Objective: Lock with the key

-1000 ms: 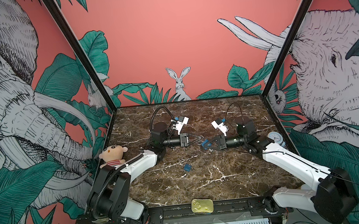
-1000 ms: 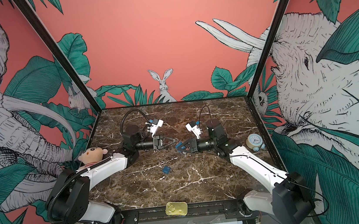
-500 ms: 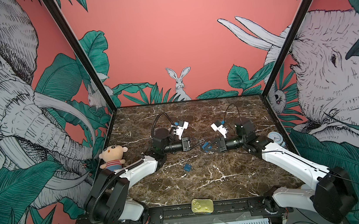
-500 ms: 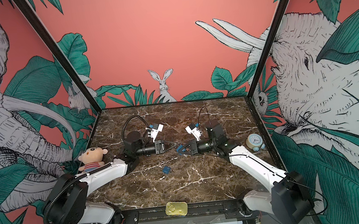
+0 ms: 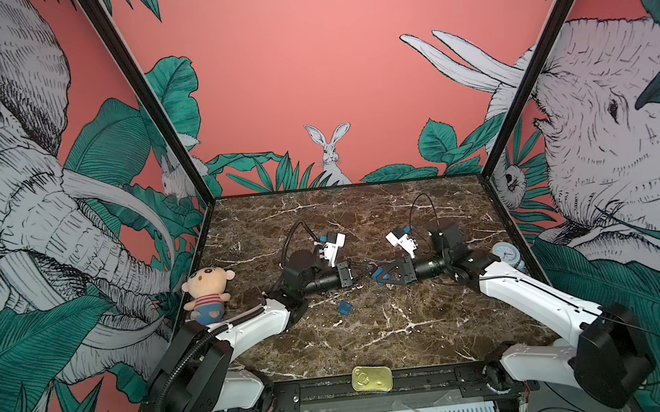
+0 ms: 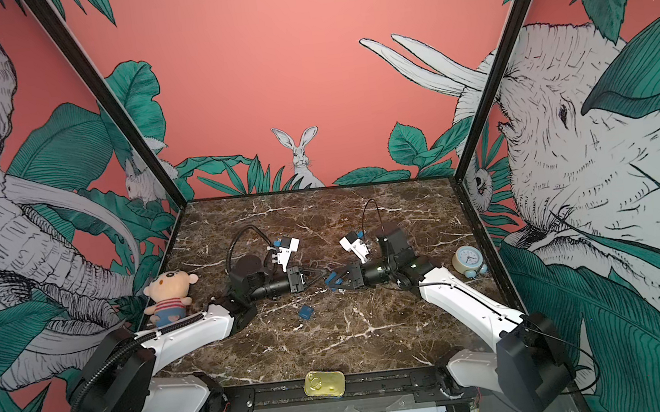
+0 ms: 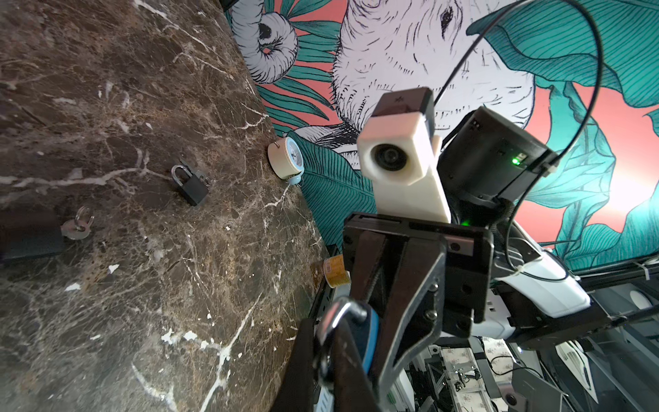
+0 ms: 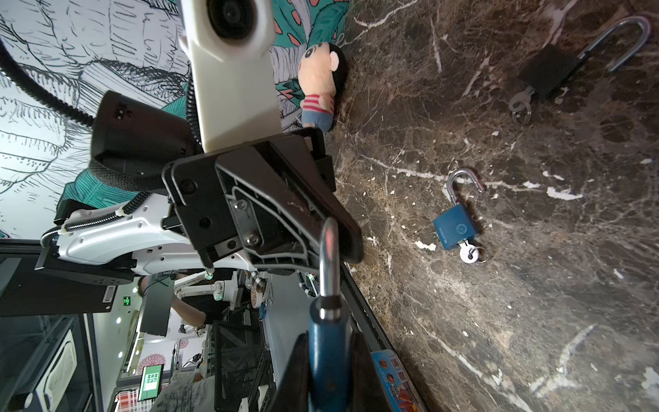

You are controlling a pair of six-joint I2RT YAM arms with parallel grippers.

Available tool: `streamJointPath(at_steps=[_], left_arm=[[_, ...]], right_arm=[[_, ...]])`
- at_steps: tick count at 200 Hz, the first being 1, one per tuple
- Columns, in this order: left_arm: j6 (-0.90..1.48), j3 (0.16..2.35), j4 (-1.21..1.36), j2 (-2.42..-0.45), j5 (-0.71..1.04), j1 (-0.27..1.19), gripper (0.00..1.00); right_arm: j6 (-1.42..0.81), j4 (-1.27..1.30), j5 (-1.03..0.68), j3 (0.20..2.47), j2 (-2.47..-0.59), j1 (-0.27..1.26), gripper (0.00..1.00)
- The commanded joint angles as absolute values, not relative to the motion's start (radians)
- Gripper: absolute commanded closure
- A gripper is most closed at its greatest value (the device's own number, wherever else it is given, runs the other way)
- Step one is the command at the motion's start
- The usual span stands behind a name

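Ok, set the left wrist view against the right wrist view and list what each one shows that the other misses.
Left wrist only: the alarm clock by the table edge and a small black padlock lying on the table. Right wrist only: the plush doll and a loose blue padlock lying with its shackle open and a key in it. Both: the table and the held blue padlock, its body in the right end effector, its shackle in the left end effector.

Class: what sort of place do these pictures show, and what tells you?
Probably a robot test booth: left arm and right arm on a front rail, marble-look tabletop, printed jungle walls.
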State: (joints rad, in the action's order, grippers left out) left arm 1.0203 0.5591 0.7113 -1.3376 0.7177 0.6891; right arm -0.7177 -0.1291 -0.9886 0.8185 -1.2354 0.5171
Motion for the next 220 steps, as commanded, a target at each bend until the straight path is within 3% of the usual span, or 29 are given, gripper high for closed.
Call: streamJointPath(at_steps=[1, 141, 220], left_arm=[[0.994, 0.502, 0.653, -1.329, 0.908, 0.819, 1.00], [1.029, 0.458, 0.701, -1.306, 0.789, 0.925, 1.00], [0.932, 0.572, 0.553, -1.258, 0.636, 0.853, 1.00]], right_arm=[[-0.715, 0.205, -0.947, 0.941, -1.256, 0.522, 1.00], [-0.737, 0.310, -0.982, 0.979, -1.385, 0.485, 1.00], [-0.562, 0.046, -0.976, 0.968, -1.355, 0.485, 1.00]])
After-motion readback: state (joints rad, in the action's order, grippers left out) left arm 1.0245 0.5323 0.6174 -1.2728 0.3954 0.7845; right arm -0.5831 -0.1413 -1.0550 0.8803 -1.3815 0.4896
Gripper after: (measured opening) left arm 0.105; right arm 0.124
